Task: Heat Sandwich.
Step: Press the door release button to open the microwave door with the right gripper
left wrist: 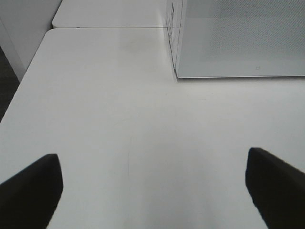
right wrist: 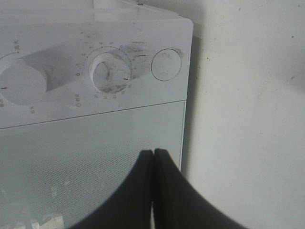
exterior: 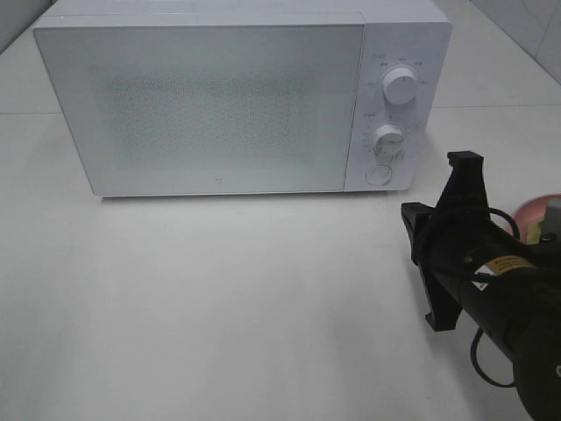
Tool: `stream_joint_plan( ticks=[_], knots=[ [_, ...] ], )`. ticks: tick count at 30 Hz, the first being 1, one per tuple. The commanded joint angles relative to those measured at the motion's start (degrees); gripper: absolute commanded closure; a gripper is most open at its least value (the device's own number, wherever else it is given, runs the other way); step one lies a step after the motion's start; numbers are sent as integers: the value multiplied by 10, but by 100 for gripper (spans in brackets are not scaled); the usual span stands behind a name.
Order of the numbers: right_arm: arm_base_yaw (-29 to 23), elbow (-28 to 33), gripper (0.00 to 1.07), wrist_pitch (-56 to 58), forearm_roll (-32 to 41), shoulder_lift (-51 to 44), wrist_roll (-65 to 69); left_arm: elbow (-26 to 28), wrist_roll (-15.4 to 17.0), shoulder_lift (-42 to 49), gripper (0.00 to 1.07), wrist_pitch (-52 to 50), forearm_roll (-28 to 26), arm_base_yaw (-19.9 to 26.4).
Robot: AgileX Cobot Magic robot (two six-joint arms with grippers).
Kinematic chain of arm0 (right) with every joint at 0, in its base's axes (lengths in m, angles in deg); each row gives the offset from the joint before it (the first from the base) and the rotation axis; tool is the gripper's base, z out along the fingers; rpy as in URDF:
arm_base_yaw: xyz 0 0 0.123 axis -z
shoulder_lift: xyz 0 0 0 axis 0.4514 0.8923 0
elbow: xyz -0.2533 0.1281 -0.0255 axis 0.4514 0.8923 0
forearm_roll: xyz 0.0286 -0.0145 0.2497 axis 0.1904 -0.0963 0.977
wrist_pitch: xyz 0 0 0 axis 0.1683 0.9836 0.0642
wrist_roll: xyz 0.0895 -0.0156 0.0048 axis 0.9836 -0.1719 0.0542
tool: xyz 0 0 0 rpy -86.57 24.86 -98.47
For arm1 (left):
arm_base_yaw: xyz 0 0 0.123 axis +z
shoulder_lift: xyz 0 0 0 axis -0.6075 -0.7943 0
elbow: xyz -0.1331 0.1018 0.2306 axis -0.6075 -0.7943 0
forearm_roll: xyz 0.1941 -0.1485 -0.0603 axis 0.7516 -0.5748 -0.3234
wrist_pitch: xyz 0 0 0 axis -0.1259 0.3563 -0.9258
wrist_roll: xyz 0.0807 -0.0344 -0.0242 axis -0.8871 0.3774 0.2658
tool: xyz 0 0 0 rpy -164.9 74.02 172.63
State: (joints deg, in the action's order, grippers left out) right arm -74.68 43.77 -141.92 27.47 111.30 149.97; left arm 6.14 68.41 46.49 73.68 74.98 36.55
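**Right hand** (right wrist: 153, 152): clenched, its two black fingers pressed tip to tip with nothing between them. The tips are set before the door (right wrist: 86, 157) of the microwave (exterior: 210, 105), close to the door's edge where it meets the control panel. Whether they touch the glass cannot be told.

**Control panel:** timer dial (right wrist: 110, 72) and round button (right wrist: 166, 65), both apart from the fingertips.

**Door:** shut, flush with the housing.

**Left hand** (left wrist: 151, 156): released and empty, fingers spread wide over bare table (left wrist: 119, 109), well short of the microwave's front corner.

**Table:** a broad open surface in front of the microwave. Its side edge runs past the left hand's outer side, and a seam shows behind.

**Pink plate** (exterior: 529, 210): at the right margin, near the microwave's control end, largely hidden behind the right arm (exterior: 491, 272).

**Sandwich** (exterior: 552, 217): probably the pale block on the plate, cut by the frame edge, apart from both hands.
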Motion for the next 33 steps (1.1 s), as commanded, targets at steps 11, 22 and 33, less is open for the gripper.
stream_joint_plan(
  ticks=[11, 22, 33],
  knots=[
    [39, -2, 107, 25, -45, 18, 7, -1, 1, 15, 9, -2, -1, 1],
    [119, -50, 107, 45, -138, 62, 15, -1, 0, 15, 9, -2, -1, 1],
    [178, -129, 107, 87, -200, 108, 19, -1, 0, 15, 9, -2, -1, 1]
  ],
)
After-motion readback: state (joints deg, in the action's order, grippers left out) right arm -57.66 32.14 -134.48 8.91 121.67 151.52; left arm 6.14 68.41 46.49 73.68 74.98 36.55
